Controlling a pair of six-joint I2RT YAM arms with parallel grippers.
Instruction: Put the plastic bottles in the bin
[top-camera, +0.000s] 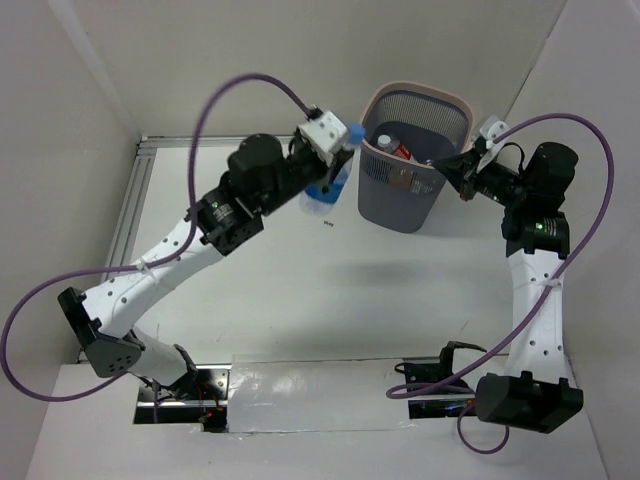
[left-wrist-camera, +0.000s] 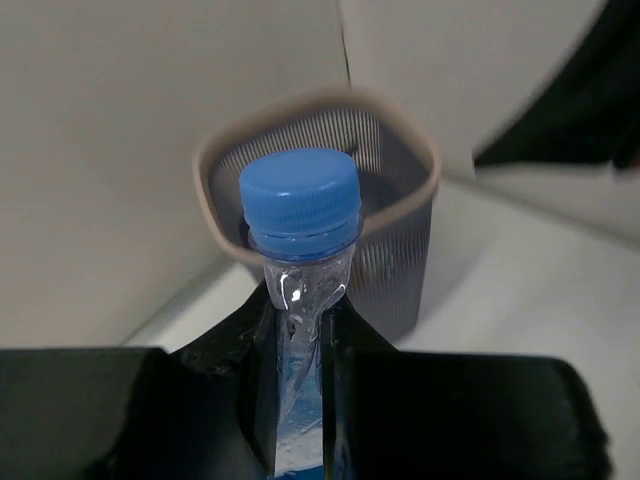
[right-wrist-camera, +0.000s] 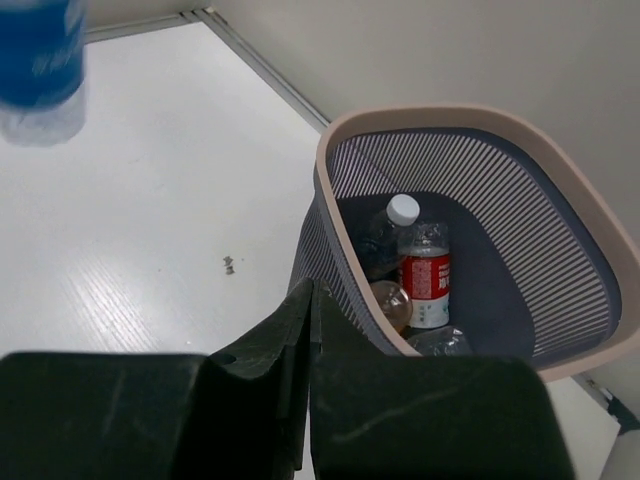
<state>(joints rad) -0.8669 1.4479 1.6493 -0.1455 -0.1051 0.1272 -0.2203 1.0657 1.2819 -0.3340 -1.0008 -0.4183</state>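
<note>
Risk, first item: the left claw (left-wrist-camera: 300, 335) is clamped on a clear bottle (top-camera: 328, 188) just under its blue cap (left-wrist-camera: 300, 200), jaws nearly together with the thin neck squashed flat between them. The bottle hangs above the table (top-camera: 300, 290), just beside the left wall of the bin (top-camera: 400, 200) and not yet over its mouth. Judgement: a release here would drop it onto the table outside the bin. The neck plastic is soft and creased, so the grip may slip or let the body swing.

Second item: a low carry could knock the hanging body against the rim and shove or tip the bin, which looks light.

Third item: the right claw (top-camera: 452, 165) is fully closed on nothing and sits close to the bin's right rim; both arms converging there invites a collision.

Materials: the bin is dark grey mesh with fine vertical ribs, a smooth pale pinkish rim and a rounded-square mouth. Inside lie other bottles (right-wrist-camera: 427, 275): one white-capped, one red-labelled, one short and orange, all glossy. The held bottle carries a blue label; its cap is ridged. The table is matt white.
</note>
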